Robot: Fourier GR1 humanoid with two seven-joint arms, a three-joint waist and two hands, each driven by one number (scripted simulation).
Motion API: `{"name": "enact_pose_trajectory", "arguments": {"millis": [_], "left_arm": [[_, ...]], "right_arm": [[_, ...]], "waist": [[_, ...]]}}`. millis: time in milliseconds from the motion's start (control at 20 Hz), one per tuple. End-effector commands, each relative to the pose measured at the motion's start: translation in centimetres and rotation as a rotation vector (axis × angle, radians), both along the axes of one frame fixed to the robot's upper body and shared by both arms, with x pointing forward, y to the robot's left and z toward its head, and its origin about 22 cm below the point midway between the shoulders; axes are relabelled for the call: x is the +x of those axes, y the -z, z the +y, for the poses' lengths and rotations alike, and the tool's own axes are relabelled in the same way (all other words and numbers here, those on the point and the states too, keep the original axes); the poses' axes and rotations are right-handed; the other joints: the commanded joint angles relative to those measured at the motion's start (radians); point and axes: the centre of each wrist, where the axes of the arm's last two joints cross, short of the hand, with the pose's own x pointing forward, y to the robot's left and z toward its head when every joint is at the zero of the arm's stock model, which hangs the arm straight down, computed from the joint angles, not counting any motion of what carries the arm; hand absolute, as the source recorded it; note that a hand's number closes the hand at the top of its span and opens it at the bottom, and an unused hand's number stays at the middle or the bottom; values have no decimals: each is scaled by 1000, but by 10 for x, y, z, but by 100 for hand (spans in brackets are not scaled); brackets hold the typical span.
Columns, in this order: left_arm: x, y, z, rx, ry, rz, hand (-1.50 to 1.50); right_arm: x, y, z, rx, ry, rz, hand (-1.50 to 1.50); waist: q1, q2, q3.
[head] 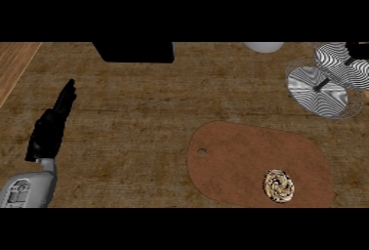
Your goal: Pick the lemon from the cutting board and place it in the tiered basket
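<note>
A brown cutting board (245,156) with a small hole lies on the counter at the lower right. On its near right part rests the lemon (278,186), an oval with a swirled tan and dark pattern. The tiered basket (328,78), wire-framed with black-and-white swirled trays, stands at the far right. My left hand (51,124) rests at the left with straight fingers pointing away, holding nothing, far from the board. A bit of my right hand shows at the top right edge.
A black box-like object (135,51) stands at the counter's back edge. A pale rounded object (264,47) sits at the back, right of it. A lighter wooden strip (16,63) runs along the far left.
</note>
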Motion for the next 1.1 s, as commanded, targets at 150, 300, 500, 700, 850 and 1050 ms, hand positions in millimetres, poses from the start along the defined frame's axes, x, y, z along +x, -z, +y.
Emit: {"name": "enact_pose_trajectory", "arguments": {"millis": [150,300,500,700,850,1050], "left_arm": [[-15,3,3,-5,-6,14,0],[-7,9,-2,-1,1,-14,0],[-11,8,-10,2,-14,11,0],[-13,-3,-14,-9,16,-8,0],[-12,-3,-3,-6,-4,1,0],[-8,-1,3,-16,-15,8,0]], "right_arm": [[1,32,-20,255,70,197,-150],[11,44,-3,219,61,208,-150],[1,42,-25,370,23,129,-150],[-12,35,-57,471,58,-10,-150],[-11,16,-60,513,32,-68,-150],[-27,-28,-88,558,111,-99,-150]], "waist": [[2,-1,0],[2,2,0],[-3,-2,1],[10,3,2],[3,0,1],[-11,-4,0]]}}
